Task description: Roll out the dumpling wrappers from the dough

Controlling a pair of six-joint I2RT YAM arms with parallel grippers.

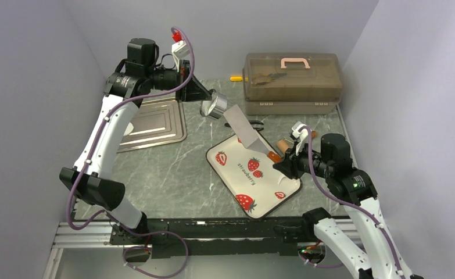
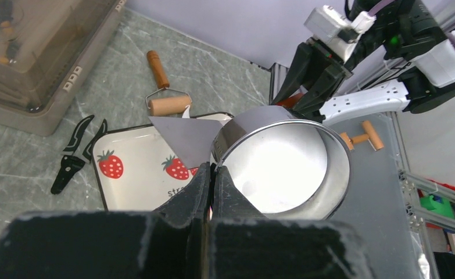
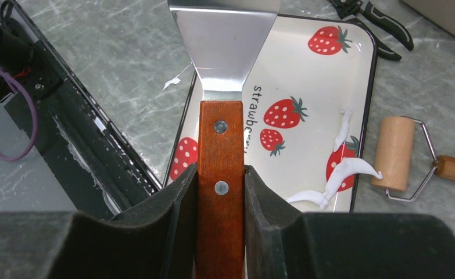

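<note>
The right pincer (image 3: 221, 174) sits nearest, well up over the right side of the strawberry-print tray (image 3: 323, 81). Its two pads are pressed tight against the sides of the wooden handle of a spatula (image 3: 222, 35), with no gap left open. The steel blade points away from it, raised over the tray.

The dough (image 3: 336, 177) lies on the tray as a few thin, stretched white smears. In the right wrist view it is just to the right of the pincer's fingers, at the tray's edge. It lies lower than the spatula and touches neither the pincer nor the blade. A tiny white fleck sits on the grey marbled desk (image 1: 172, 168) just off the tray's opposite side.

Just beyond the dough's edge of the tray, a wooden roller (image 3: 393, 152) with a wire frame rests on the desk.

Farther out, the left pincer (image 2: 213, 174) hangs in the air above the tray's far end, well apart from the dough. Its fingers are nearly closed, pinching the wall of a shiny metal ring (image 2: 283, 174). The blade's far corner reaches the ring, though I cannot tell if they touch.

Black pliers (image 2: 68, 168) lie past the tray. A metal baking tray (image 1: 155, 122) lies to the far left, and a lidded box (image 1: 289, 87) with a pink handle stands at the back.
</note>
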